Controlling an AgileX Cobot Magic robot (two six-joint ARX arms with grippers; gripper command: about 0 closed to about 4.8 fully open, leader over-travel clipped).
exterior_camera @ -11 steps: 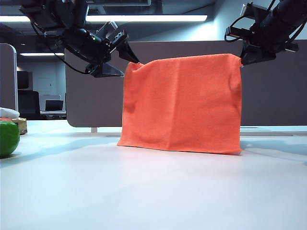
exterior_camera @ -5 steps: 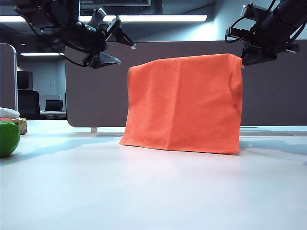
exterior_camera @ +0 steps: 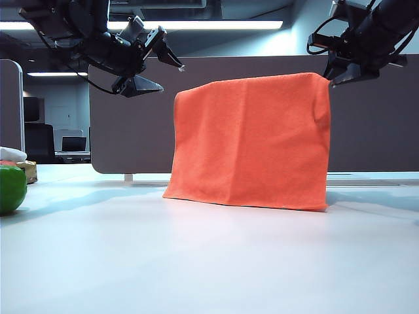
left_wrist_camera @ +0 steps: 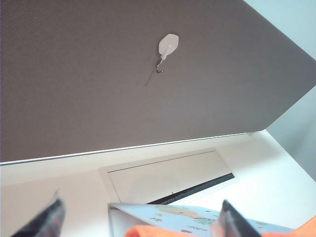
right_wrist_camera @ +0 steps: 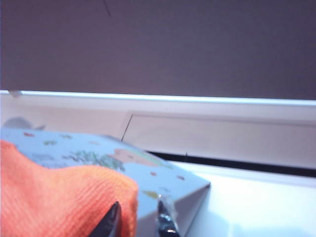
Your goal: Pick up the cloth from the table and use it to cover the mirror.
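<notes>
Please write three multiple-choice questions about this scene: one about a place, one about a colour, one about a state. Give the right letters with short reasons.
1. Where is the left gripper in the exterior view?
A. Up and to the left of the cloth, apart from it
B. Resting on the table
C. Pressed against the green object

2. What colour is the cloth?
A. Blue
B. Orange
C. White

3. How does the cloth lie?
A. Flat on the table
B. Rolled into a ball
C. Draped upright, its lower edge on the table

Answers: 1 A, a clear gap separates its spread fingers from the cloth's top corner. 2 B, it is bright orange in every view. 3 C, it hangs like a curtain; the right gripper is at its upper right corner.
</notes>
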